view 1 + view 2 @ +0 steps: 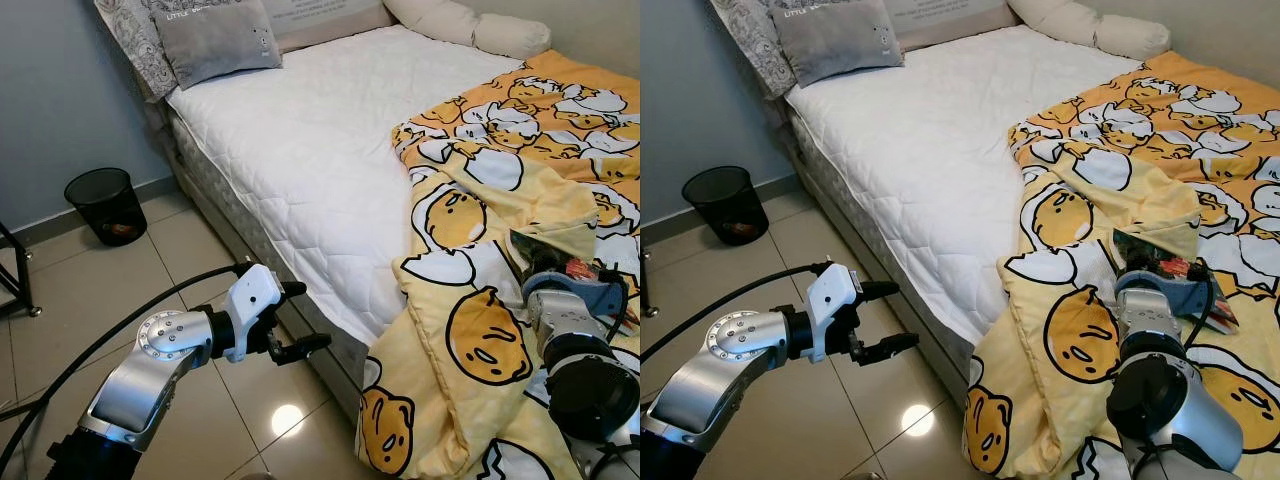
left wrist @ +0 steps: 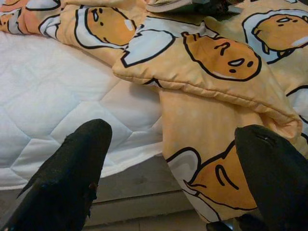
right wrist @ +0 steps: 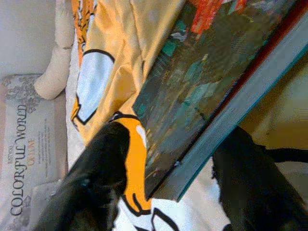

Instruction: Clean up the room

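Here right gripper (image 3: 163, 192) open around book (image 3: 207, 96); left gripper (image 1: 300, 318) spread.

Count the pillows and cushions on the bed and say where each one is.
3. A grey cushion leans on a patterned pillow at the head's floor-side corner; a cream pillow lies along the far side. More may be hidden under the blanket.

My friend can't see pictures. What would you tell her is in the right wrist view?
A thick book with a dark, colourful cover sits between the right gripper's two black fingers, above a yellow egg-cartoon blanket. Behind lie a cream bolster and a pillow printed "COLORFUL WORLD".
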You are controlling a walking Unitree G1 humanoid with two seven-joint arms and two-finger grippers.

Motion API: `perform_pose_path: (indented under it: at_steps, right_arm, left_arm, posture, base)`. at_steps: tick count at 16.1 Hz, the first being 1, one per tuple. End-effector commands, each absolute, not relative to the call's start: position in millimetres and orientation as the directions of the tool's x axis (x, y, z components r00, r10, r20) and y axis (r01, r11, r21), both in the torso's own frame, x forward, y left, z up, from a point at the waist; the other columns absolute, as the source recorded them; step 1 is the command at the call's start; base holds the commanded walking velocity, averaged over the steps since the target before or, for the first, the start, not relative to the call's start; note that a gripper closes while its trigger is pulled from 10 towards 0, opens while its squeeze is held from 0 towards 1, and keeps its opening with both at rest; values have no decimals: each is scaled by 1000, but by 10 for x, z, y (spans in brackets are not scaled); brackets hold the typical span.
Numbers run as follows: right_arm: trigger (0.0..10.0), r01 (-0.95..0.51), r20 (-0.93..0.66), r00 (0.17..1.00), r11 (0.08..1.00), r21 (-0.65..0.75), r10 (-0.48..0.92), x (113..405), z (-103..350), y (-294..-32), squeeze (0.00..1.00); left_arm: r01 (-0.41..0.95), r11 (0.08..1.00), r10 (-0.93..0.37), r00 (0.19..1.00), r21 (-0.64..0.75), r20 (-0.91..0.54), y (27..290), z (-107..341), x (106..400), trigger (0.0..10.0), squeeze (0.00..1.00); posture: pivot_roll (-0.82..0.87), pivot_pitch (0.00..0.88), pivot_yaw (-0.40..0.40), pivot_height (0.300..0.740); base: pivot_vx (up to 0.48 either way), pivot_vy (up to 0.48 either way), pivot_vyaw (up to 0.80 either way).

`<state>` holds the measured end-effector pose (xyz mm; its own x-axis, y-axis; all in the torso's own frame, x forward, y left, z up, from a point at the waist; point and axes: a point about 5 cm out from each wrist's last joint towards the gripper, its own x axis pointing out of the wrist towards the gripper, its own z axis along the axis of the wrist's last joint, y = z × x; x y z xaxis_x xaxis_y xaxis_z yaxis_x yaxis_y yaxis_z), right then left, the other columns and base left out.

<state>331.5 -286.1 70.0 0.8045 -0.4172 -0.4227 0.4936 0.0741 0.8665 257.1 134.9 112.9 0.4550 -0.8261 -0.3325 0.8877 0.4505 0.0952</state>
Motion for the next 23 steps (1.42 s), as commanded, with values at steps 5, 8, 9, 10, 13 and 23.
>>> perform_pose_path:
  at_steps: [5,8,9,10,13,23]
  right_arm:
    - [0,489,-436,795,20,872,-421,3339,720,-2844,0]
    - [0,503,-456,785,1,865,-420,3319,680,-2829,0]
    - [0,504,-458,784,-3,864,-419,3317,674,-2826,0]
    - [0,504,-461,783,-7,864,-418,3313,667,-2822,0]
    - [0,531,-450,785,90,842,-425,3310,662,-2815,0]
    - [0,86,33,957,390,917,-288,3190,1025,-2970,0]
  left_arm:
    - [889,442,-829,456,121,-323,1335,1188,2607,10000,0]
    - [890,440,-831,455,122,-321,1327,1191,2611,10000,0]
    - [890,440,-831,455,123,-321,1325,1192,2612,10000,0]
    - [890,439,-831,455,125,-321,1324,1191,2615,10000,0]
    - [885,446,-829,464,131,-312,1314,1202,2643,10000,0]
    - [837,535,-808,547,113,-221,1298,1249,2655,10000,0]
  posture:
    - [13,0,24,740]
    - [13,0,24,740]
    - [13,0,24,740]
    - [16,0,23,740]
    - [14,0,24,740]
    - [-21,0,8,740]
  base:
    - [0,0,0]
    - [0,0,0]
    - [0,0,0]
    - [0,0,0]
    - [0,0,0]
    - [0,0,0]
